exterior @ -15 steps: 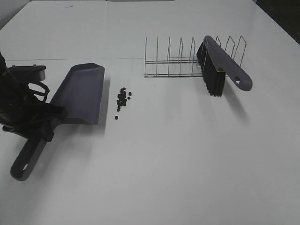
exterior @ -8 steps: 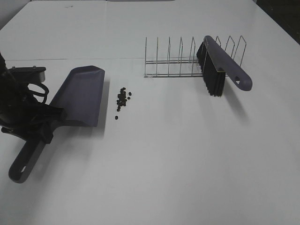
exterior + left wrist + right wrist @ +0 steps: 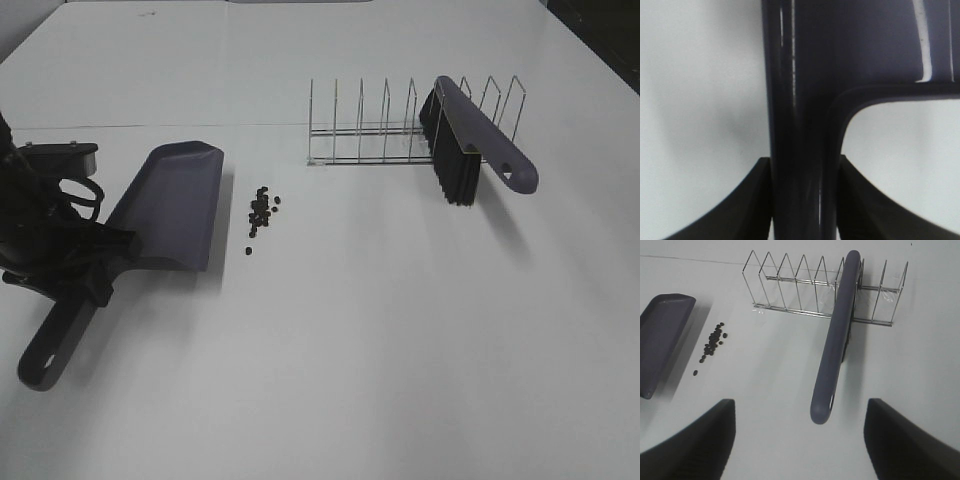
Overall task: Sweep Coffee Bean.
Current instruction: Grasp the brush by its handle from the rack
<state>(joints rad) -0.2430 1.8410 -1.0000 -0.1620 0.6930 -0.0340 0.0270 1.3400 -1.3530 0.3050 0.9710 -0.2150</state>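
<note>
A cluster of small dark coffee beans (image 3: 262,208) lies on the white table, just right of the grey-purple dustpan (image 3: 175,205). My left gripper (image 3: 85,270) is shut on the dustpan's handle (image 3: 800,125), with a finger (image 3: 752,200) on each side of it. The pan's open edge faces the beans with a small gap between. The brush (image 3: 480,135) leans in the wire rack (image 3: 370,130), bristles down. My right gripper (image 3: 800,440) is open and empty, above the table near the brush handle (image 3: 837,340); the beans (image 3: 714,342) and the dustpan (image 3: 660,345) show to one side. It is out of the exterior view.
The wire rack (image 3: 790,285) with several upright dividers stands behind the beans at mid-table. A dark area lies past the table's far right corner (image 3: 600,25). The table's near half is bare white surface.
The dustpan, held by my left gripper, has shifted slightly to the left and toward the near edge. The beans, brush and rack have not moved.
</note>
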